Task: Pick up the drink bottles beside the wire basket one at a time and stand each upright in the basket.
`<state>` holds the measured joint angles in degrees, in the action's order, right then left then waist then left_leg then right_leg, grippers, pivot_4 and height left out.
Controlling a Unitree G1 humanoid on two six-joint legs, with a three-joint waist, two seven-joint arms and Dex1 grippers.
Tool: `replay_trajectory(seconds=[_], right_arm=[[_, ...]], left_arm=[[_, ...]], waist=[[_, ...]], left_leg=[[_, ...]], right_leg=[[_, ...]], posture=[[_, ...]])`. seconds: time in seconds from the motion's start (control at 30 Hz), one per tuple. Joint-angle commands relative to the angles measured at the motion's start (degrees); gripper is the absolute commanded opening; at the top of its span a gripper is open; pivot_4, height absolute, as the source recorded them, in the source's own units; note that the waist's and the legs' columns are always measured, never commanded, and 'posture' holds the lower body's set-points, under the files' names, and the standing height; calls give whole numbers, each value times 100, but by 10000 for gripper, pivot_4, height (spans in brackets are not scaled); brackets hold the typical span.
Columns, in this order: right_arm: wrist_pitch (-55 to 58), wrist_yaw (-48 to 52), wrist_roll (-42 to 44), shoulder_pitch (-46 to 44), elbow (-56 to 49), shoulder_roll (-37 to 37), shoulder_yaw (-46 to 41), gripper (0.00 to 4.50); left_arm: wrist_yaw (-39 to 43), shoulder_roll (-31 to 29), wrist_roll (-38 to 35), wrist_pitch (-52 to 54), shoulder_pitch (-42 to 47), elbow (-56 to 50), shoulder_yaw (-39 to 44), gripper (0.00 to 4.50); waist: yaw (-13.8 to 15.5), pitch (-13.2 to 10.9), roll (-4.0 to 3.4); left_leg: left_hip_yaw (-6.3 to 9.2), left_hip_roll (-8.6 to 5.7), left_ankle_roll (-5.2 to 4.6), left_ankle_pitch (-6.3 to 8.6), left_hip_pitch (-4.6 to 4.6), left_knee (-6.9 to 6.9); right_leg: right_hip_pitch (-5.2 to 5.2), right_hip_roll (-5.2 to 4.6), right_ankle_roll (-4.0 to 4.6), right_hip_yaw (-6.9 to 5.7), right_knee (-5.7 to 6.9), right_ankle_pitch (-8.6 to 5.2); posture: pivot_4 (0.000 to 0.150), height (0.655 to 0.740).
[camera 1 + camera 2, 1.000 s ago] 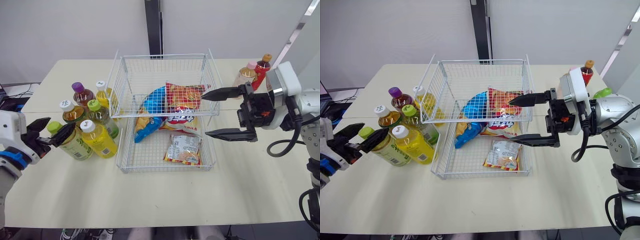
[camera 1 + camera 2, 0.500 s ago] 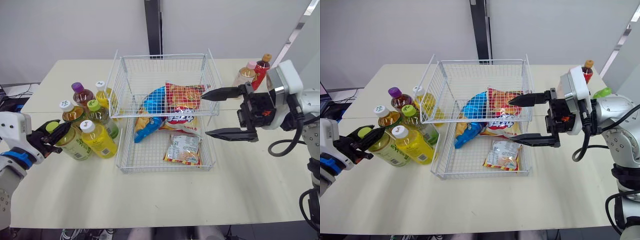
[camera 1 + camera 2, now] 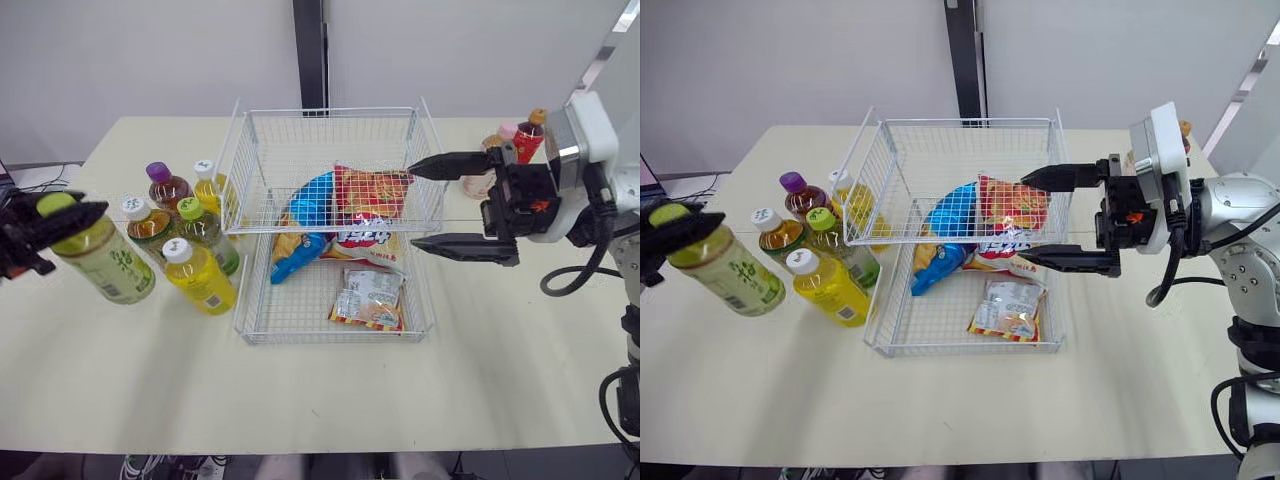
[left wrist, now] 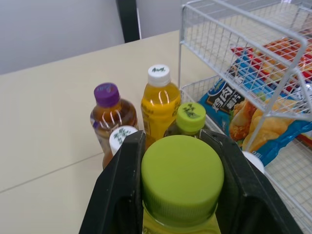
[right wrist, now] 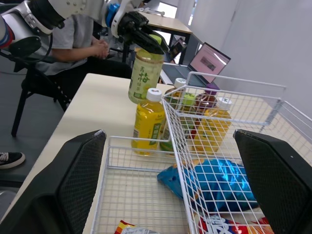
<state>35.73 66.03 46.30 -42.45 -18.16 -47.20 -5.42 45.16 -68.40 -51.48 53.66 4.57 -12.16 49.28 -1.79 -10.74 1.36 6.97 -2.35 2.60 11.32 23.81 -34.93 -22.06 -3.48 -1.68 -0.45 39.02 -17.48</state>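
Note:
My left gripper [image 3: 42,216] is shut on the neck of a pale green tea bottle [image 3: 102,263] with a lime cap [image 4: 182,176]. The bottle hangs tilted above the table, left of the bottle cluster. Several bottles still stand beside the wire basket [image 3: 330,112]: a purple-capped one [image 3: 162,186], a yellow one at the back [image 3: 207,186], an amber one [image 3: 142,221], a green-capped one [image 3: 198,228] and a yellow one in front [image 3: 196,277]. My right gripper [image 3: 412,204] is open over the basket's right side, holding nothing.
The basket holds snack bags [image 3: 368,195] and a small packet [image 3: 367,297]. A pink-capped bottle [image 3: 504,132] and a red bottle [image 3: 530,128] stand behind my right gripper. A seated person [image 5: 80,36] and a laptop [image 5: 209,58] are beyond the table's left end.
My left gripper closed on the lime-capped bottle, then lifted it up and to the left, away from the cluster. My right gripper rose slightly and stayed open.

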Motion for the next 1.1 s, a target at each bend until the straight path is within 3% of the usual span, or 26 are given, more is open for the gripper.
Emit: replay_trajectory(seconds=[0.03,0.13,0.23,0.37,0.43,0.53,0.77,1.1], right_arm=[[60,-199,52,-61,-240,-106,-224,45000],[144,-417,54,51,-380,-160,-324,45000],[207,-587,81,238,-510,-231,-472,45000],[263,-765,145,589,-694,-354,-768,45000],[284,-854,158,762,-778,-417,-915,45000],[338,-970,247,965,-895,-478,-1096,45000],[444,-1381,422,1438,-1192,-529,-1489,45000],[450,-2190,504,1742,-1724,-412,-1599,45000]], left_arm=[[223,-770,-278,141,896,724,-78,13733],[533,-1409,-291,-100,2037,1556,-1041,13733],[738,-1449,-95,-368,3710,2239,-2326,13733],[1122,-754,729,-447,6284,3108,-3879,13733],[1367,-131,1173,-479,7478,3701,-4466,13733],[1844,557,1787,-604,8545,4395,-5066,13733],[2495,2145,2682,-1384,9856,5943,-5487,13733],[2081,3931,3306,-2636,9917,7087,-5201,13733]], waist=[[-6,-1,3],[-9,-6,11],[-5,-9,7],[34,-13,19],[36,-18,28],[6,-26,41],[-124,-38,45],[-124,-43,46]], left_leg=[[1,4,0,0,2,0],[4,15,0,0,6,0],[-3,11,0,0,3,2],[7,4,1,-1,11,-7],[5,4,1,-1,14,-13],[6,-1,0,-1,26,-23],[-7,3,0,-2,39,-23],[-7,2,-1,-2,47,-32]], right_leg=[[-2,5,0,-1,2,0],[-7,24,4,-3,3,3],[-7,24,4,4,6,3],[-2,32,-3,-9,10,7],[-3,31,-11,-4,11,12],[-3,31,-23,-6,4,17],[-26,25,-21,7,7,17],[-27,19,-21,9,11,17]], posture=[[1500,7400],[1500,7400],[1500,7400],[1500,7400],[1500,7400],[1500,7400],[1500,7400],[1500,7400]])
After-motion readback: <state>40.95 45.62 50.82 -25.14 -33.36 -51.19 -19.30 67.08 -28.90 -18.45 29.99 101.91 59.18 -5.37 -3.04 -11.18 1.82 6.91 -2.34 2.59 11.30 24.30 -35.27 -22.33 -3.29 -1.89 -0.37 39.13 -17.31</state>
